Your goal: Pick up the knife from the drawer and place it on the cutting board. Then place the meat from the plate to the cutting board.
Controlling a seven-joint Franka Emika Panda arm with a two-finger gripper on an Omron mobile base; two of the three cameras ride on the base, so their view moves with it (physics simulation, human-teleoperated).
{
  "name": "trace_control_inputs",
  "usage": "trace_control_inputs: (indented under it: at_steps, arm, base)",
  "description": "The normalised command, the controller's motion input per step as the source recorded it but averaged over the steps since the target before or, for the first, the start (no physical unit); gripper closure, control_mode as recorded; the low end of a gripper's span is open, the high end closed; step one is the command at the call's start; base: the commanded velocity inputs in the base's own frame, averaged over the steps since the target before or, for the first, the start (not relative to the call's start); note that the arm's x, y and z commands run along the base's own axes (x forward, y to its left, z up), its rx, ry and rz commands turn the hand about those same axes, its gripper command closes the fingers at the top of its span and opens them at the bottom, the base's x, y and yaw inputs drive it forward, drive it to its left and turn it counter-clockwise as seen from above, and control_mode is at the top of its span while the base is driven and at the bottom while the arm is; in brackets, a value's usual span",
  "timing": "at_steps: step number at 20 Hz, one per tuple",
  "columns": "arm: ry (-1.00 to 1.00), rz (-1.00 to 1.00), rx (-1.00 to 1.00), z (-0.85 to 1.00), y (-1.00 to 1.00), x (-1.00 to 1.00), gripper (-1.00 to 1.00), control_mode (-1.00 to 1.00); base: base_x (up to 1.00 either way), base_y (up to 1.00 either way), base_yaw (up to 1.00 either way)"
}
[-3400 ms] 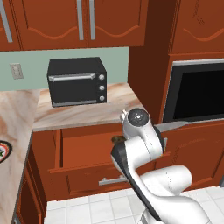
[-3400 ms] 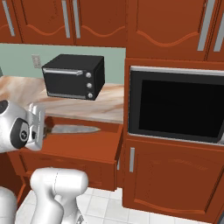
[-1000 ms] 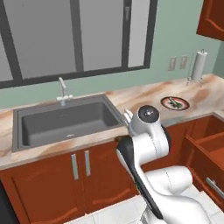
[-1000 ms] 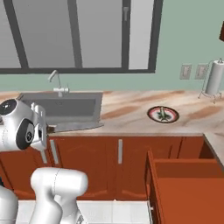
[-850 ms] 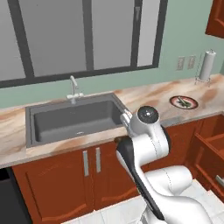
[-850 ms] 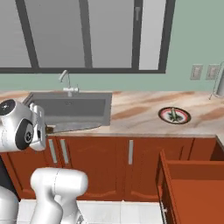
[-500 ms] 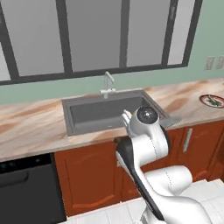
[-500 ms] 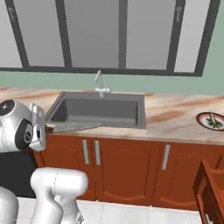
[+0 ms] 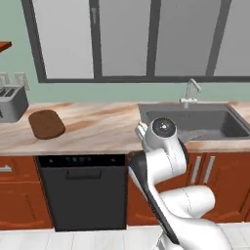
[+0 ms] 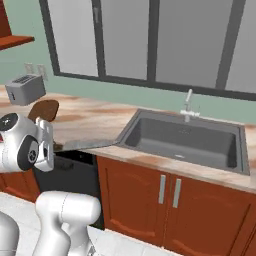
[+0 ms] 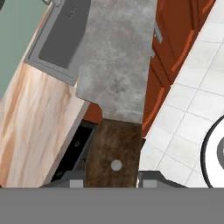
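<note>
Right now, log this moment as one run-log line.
phase: carrying | gripper: shut on knife | cutting board: bare, left on counter by toaster | next: place knife

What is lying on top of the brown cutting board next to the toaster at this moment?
The cutting board has nothing on it; its whole dark top shows bare. The knife is not there yet: its brown handle sits between the fingers, with the grey blade over the counter edge.

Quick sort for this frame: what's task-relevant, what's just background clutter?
Job:
- slim knife with dark brown handle and grey blade, clamped in the gripper
- dark brown oval wooden cutting board on the counter

Lying about:
- silver toaster
- grey steel sink with faucet
- black dishwasher
</note>
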Motion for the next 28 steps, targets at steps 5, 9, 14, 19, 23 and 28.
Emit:
trace_control_inputs:
  at_steps: [5, 9, 14, 19, 23, 28]
  arm:
    - [0.0, 0.0, 0.0, 0.0, 0.0, 0.0, 1.0, 1.0]
    - [0.0, 0.0, 0.0, 0.0, 0.0, 0.0, 1.0, 1.0]
    - [0.0, 0.0, 0.0, 0.0, 0.0, 0.0, 1.0, 1.0]
    - [0.0, 0.0, 0.0, 0.0, 0.0, 0.0, 1.0, 1.0]
    - [0.0, 0.0, 0.0, 0.0, 0.0, 0.0, 1.0, 1.0]
    - [0.0, 0.0, 0.0, 0.0, 0.0, 0.0, 1.0, 1.0]
  base:
    - [0.47, 0.31, 0.55]
    - [0.52, 0.67, 0.2]
    - [0.66, 0.33, 0.11]
    - [0.77, 0.07, 0.23]
    - [0.89, -0.11, 0.43]
    - [0.84, 0.01, 0.32]
